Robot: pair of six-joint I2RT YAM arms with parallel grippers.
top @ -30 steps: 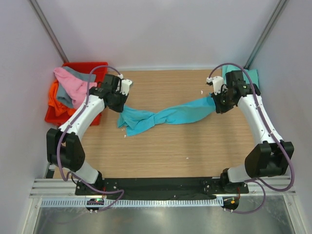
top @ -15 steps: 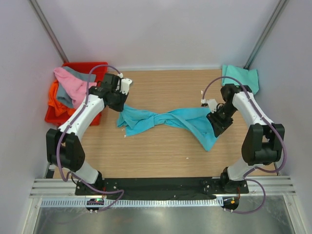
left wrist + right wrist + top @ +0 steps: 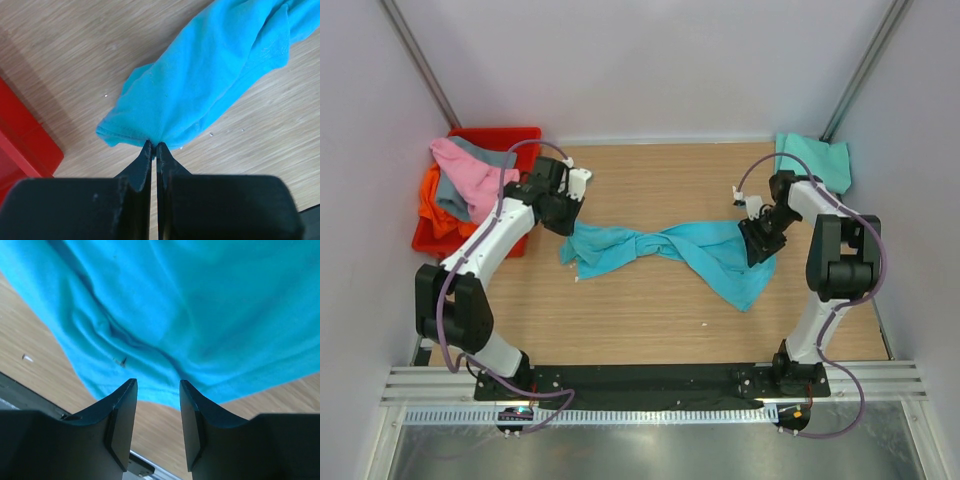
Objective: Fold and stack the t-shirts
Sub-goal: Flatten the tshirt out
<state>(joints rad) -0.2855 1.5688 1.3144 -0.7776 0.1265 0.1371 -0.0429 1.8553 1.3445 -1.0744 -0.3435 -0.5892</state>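
Turquoise t-shirt (image 3: 665, 248): runs twisted left-to-right across mid-surface, left end pinched tight in left pincer (image 3: 154, 146), right end spread just beneath parted, empty right pincer (image 3: 157, 386).

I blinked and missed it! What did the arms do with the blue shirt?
The right gripper swung its end of the turquoise shirt nearer and let go; it is open now. The left gripper stays shut on the other end. The mint shirt hasn't moved.

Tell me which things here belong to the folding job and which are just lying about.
Job: bright turquoise cloth t-shirt; pale mint-teal cloth t-shirt; pink cloth shirt; grey cloth shirt; orange cloth shirt.
Lying about: red plastic crate; wooden table.
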